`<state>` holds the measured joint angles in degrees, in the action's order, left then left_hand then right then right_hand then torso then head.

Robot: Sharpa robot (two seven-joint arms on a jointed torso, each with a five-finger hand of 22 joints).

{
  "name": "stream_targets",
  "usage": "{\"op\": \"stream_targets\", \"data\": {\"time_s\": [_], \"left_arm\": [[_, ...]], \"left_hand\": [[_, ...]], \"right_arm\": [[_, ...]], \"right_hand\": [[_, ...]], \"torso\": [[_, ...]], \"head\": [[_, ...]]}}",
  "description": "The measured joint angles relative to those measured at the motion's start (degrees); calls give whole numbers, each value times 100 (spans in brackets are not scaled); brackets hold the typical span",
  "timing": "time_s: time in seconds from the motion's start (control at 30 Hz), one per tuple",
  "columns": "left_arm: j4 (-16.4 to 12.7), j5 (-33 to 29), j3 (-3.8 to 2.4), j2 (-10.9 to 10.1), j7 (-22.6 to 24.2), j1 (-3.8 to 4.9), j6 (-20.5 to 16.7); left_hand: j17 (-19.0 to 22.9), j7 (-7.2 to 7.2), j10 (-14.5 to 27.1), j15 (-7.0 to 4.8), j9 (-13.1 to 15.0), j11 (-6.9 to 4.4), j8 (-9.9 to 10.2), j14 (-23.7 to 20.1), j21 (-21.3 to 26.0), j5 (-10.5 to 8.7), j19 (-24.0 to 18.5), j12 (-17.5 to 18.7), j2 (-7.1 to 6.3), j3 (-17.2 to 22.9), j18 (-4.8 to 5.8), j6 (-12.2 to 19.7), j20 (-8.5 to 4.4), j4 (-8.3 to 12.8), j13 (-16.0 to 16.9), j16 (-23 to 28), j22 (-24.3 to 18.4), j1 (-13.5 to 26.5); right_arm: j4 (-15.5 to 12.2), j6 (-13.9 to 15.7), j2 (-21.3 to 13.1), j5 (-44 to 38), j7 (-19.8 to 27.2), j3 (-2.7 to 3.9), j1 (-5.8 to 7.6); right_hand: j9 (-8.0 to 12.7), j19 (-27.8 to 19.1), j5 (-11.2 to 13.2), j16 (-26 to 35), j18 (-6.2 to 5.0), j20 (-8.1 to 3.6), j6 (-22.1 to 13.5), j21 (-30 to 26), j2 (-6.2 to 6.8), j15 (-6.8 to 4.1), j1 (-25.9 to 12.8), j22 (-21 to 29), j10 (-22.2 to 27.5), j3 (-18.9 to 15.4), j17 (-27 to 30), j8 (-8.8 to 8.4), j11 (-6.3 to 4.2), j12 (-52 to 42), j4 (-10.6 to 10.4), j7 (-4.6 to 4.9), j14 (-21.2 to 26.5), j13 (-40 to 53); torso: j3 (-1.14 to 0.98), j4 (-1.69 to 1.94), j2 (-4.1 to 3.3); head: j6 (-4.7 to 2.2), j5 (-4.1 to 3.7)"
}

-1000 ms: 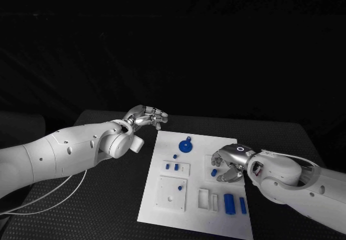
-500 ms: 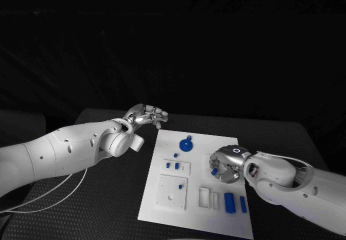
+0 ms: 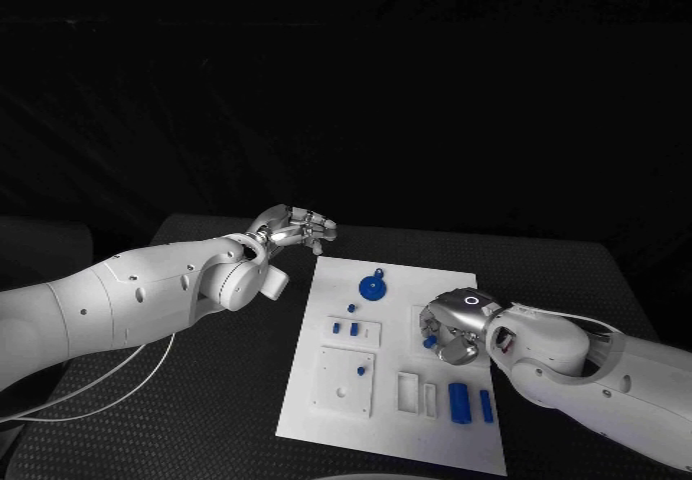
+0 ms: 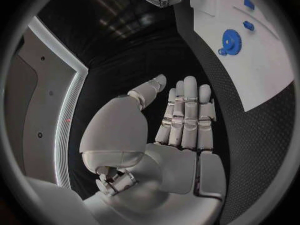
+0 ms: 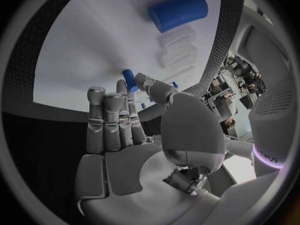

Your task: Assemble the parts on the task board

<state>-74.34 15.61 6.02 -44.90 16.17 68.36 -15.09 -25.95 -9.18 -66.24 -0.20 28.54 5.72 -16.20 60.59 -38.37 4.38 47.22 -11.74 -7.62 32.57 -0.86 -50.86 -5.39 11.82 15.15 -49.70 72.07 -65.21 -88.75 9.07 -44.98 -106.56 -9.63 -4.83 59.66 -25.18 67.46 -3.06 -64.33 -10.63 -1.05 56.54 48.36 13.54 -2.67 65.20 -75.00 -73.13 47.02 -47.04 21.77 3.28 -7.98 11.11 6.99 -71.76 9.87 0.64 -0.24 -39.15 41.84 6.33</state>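
Observation:
The white task board [image 3: 387,400] lies mid-table. A blue gear with a small handle [image 3: 372,290] rests near its far end, small blue pegs [image 3: 346,327] sit left of centre, and a blue cylinder [image 3: 459,402] lies near the front right. My right hand [image 3: 453,330] hovers over the board's right side; its thumb and a finger close around a small upright blue peg [image 5: 129,79], the other fingers straight. My left hand [image 3: 294,231] hangs over the black table beyond the board's far left corner, fingers extended [image 4: 185,116] and holding nothing.
White raised blocks and slots [image 3: 346,380] occupy the board's near half, with slotted holders [image 5: 178,45] beside the cylinder [image 5: 178,12]. A thin white cable [image 3: 101,395] runs over the table on the left. The gear [image 4: 230,39] lies close to my left hand.
My right hand has shifted a little left and turned over the small peg, closing in around it. The peg stays at the same spot. The left hand has barely moved.

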Motion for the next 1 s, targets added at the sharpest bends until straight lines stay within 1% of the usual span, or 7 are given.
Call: {"op": "stream_targets", "data": {"time_s": [0.07,0.13,0.37,0.7,0.77,0.93,1.0], "left_arm": [[0,0,0,0,0,0,0],[0,0,0,0,0,0,1],[0,0,0,0,-1,0,1],[8,0,0,2,-1,0,2],[17,0,0,3,-1,0,2],[44,0,0,7,1,0,2],[47,0,0,9,1,0,1]], "left_hand": [[0,0,0,0,0,0,0,0,0,0,0,0,0,0,0,0,0,0,0,0,0,0],[0,0,0,0,0,0,0,0,22,0,0,0,0,0,0,0,0,0,0,0,0,0],[-2,0,0,0,0,0,0,0,23,0,0,0,0,0,0,0,0,0,0,0,5,0],[-5,0,0,0,0,0,0,0,23,0,0,0,0,0,0,0,0,0,-5,0,5,0],[-5,0,0,0,0,0,0,0,23,0,0,0,0,0,0,0,0,0,-5,0,5,0],[-10,0,0,0,0,0,0,0,23,0,0,0,0,0,0,0,0,0,-5,0,4,0],[-10,0,0,0,0,0,0,0,23,0,0,0,0,0,0,0,0,0,-4,0,6,0]], "right_arm": [[3,23,20,-29,-5,0,-13],[10,61,33,-60,-20,0,-25],[12,207,44,-158,-71,0,-57],[-146,403,-87,-226,-120,3,-61],[-226,421,-147,-226,-125,42,-63],[-457,471,-236,-200,-134,223,-33],[-540,506,-240,-174,-135,256,-2]], "right_hand": [[-1,0,0,0,0,0,24,0,-22,0,6,0,-19,3,0,0,10,-22,-4,-24,0,5],[-3,2,0,0,0,-2,54,22,-28,-8,12,0,-40,13,0,21,-1,-22,6,-14,-8,20],[-12,83,2,-24,-1,-17,218,56,-109,-87,8,0,-206,180,0,86,-86,-88,28,-93,-90,37],[-29,144,24,-24,-2,-20,319,79,-118,-135,12,0,-307,335,0,113,-124,-116,61,-136,-131,99],[-32,152,24,-24,-3,-27,320,79,-117,-136,12,0,-316,344,0,113,-115,-116,51,-136,-132,99],[-32,152,24,-24,-4,-27,323,79,-117,-142,12,0,-326,362,0,113,-124,-115,66,-133,-138,109],[-32,152,24,-24,-4,-28,335,79,-117,-141,12,0,-336,362,0,112,-134,-115,66,-121,-139,109]], "torso": [[-1,-1,1],[-1,-1,1],[1,0,1],[2,5,3],[2,3,3],[2,-2,5],[2,-2,5]], "head": [[4,0],[4,0],[10,-6],[13,5],[16,13],[16,32],[14,39]]}}
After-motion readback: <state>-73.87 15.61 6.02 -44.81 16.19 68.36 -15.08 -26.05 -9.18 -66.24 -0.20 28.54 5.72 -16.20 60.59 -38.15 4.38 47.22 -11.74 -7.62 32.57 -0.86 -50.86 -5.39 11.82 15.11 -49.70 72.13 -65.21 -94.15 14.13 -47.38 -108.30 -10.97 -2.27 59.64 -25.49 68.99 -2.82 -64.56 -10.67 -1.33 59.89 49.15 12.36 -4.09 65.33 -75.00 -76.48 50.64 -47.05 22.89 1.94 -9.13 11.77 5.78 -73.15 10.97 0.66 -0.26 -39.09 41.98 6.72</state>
